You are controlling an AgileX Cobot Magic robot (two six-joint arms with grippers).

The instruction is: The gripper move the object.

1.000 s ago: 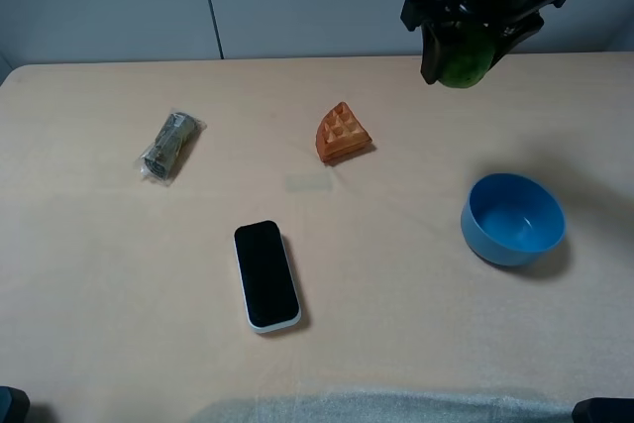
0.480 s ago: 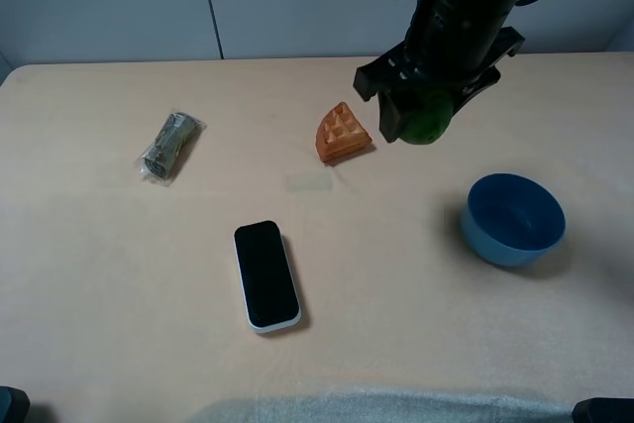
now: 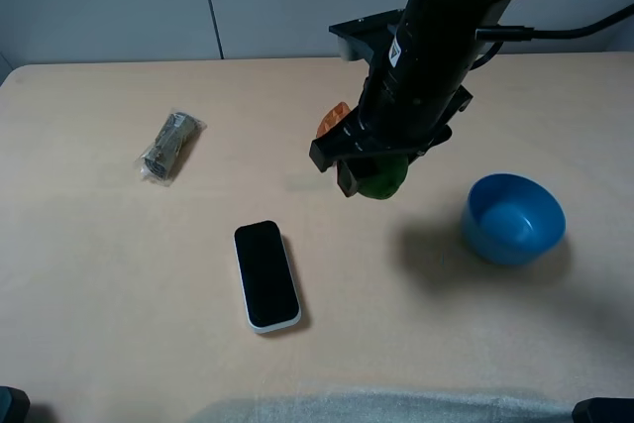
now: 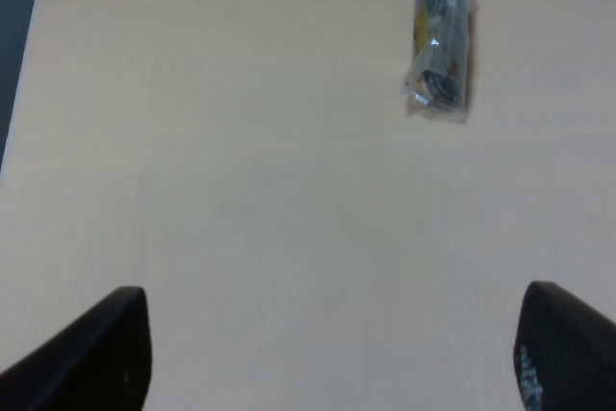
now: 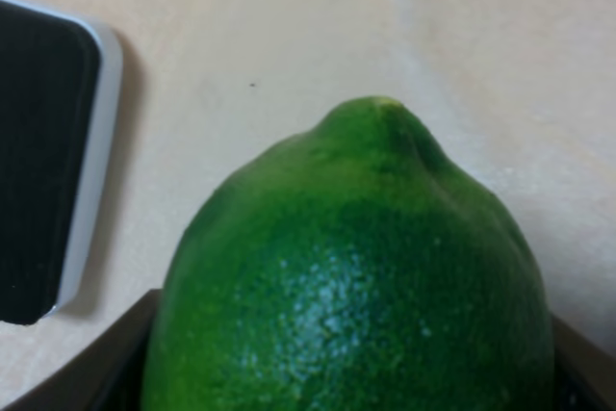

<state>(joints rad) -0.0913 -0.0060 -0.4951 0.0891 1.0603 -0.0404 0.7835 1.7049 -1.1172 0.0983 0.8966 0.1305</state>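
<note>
Right hand [image 3: 374,167] is pinching the green fruit [image 3: 382,179] between its black fingers and holding it in the air above the bare surface [image 3: 119,274], between the waffle wedge [image 3: 331,118] and the blue bowl [image 3: 515,253]. Its shadow is falling apart from it, so I am judging it raised, not resting. Left hand [image 4: 327,358] is hanging spread, gripping nothing, on the side with the wrapped packet [image 4: 441,45].

Risks: the skin is glossy and rounded, so the fruit could be slipping out if the grip loosens or the arm swings fast. Let go from up here, it would likely be rolling toward the phone [image 3: 265,275] or the bowl. The arm is standing just beside the waffle wedge and partly hiding it, so a lower path could be nudging it.

Fruit [image 5: 351,276] in the right wrist view: deep green, finely pimpled, showing a shiny highlight and a small nub at the tip. Lemon-shaped. No bruising showing on the visible side.
</note>
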